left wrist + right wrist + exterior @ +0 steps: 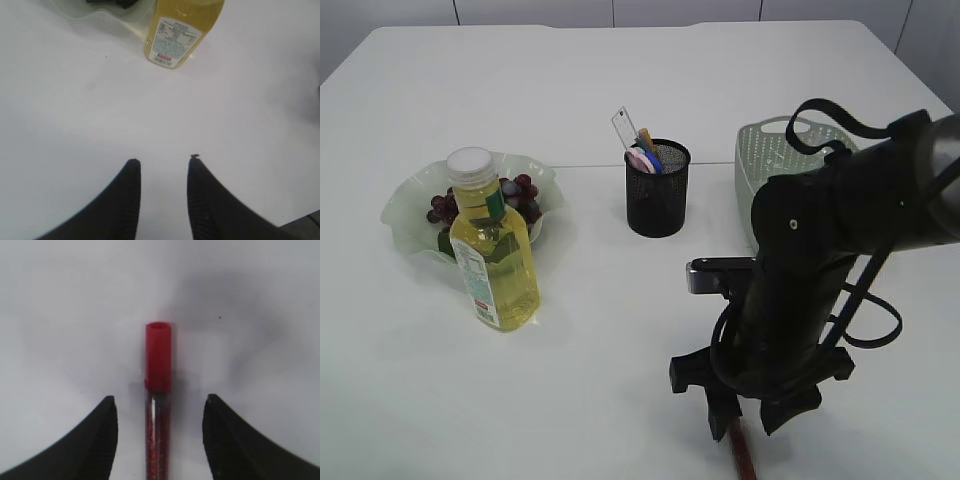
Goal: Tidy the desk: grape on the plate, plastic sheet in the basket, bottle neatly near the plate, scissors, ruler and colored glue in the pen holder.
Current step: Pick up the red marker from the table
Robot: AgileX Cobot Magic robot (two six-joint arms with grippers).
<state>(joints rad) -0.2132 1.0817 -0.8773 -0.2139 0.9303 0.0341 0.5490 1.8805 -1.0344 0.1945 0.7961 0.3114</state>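
Note:
The colored glue [159, 355], a red-capped glitter tube, lies flat on the table between the fingers of my open right gripper [160, 398], touching neither. From outside, the glue [746, 462] pokes out below the right gripper [744, 418] at the front. The yellow bottle [496, 250] stands upright against the plate [404, 205], which holds the grape [518, 192]. The ruler [623, 126] and scissors [642, 158] stand in the black pen holder [657, 195]. My left gripper [163, 160] hovers open and empty over bare table, short of the bottle [181, 30]. No plastic sheet shows.
The pale green basket [768, 150] stands at the back right, partly behind my right arm [820, 260]. The plate's rim [100, 15] shows at the top of the left wrist view.

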